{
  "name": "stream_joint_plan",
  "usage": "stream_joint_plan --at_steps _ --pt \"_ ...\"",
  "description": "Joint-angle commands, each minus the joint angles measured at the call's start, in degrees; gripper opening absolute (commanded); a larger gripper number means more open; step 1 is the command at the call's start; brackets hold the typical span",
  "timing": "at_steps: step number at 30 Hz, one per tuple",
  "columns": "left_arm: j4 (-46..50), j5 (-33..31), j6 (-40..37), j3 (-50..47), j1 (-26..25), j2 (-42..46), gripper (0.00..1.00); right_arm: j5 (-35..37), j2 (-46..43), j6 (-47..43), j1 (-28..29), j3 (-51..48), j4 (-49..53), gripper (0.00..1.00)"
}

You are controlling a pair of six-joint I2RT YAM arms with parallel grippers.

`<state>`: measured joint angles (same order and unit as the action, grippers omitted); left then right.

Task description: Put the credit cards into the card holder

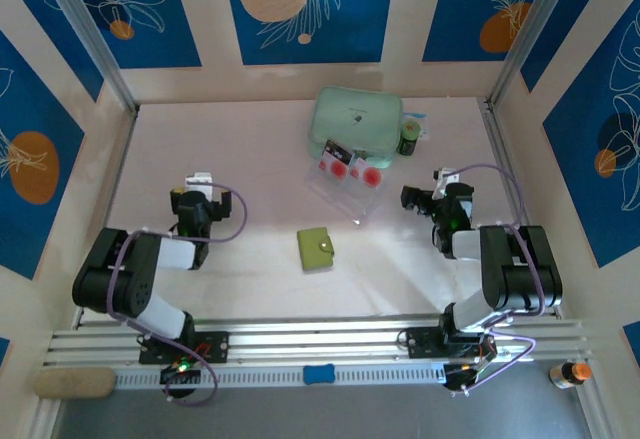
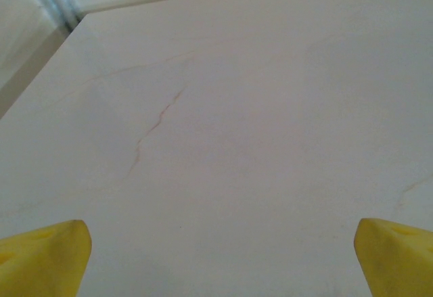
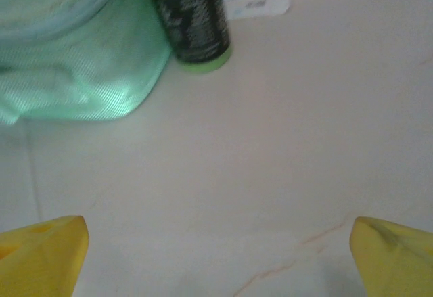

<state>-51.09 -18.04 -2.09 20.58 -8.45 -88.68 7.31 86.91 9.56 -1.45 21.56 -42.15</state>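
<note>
At table [image 1: 250, 174] centre — card holder [image 1: 316, 248], closed.

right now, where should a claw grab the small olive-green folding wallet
Probably from straight above, pinching the small olive-green folding wallet across its two longer edges: it lies flat and closed on the pale table, snap button up, so only its thin edges offer a hold.

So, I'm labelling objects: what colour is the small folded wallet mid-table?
Olive green; the card holder shows best in the top external view.
</note>
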Motion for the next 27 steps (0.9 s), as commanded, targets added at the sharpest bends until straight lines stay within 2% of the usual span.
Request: stream_joint_plan --at_steps 1,2,5,9,27 --pt "-4.80 5.74 -1.13 -0.16 1.34 -0.98 1.00 -5.64 0.69 -3.05 0.13 1.27 -6.72 0.99" --pt "-5.19 6.72 -1.21 0.05 1.79 -1.41 0.99 -5.35 0.16 -3.34 0.34 2.43 -3.32 0.99" --pt "-2.69 10.54 0.10 1.08 3.83 -1.26 0.99 -3.36 0.37 -3.63 1.08 2.69 -3.27 0.99" --pt "-3.18 10.46 0.00 0.65 3.88 -1.03 1.00 -1.54 0.45 -3.94 1.81 2.17 -4.57 0.99" --pt "-3.31 11.10 -0.50 0.60 3.56 -0.96 1.00 -2.32 0.34 -3.85 1.59 2.34 -4.05 0.99"
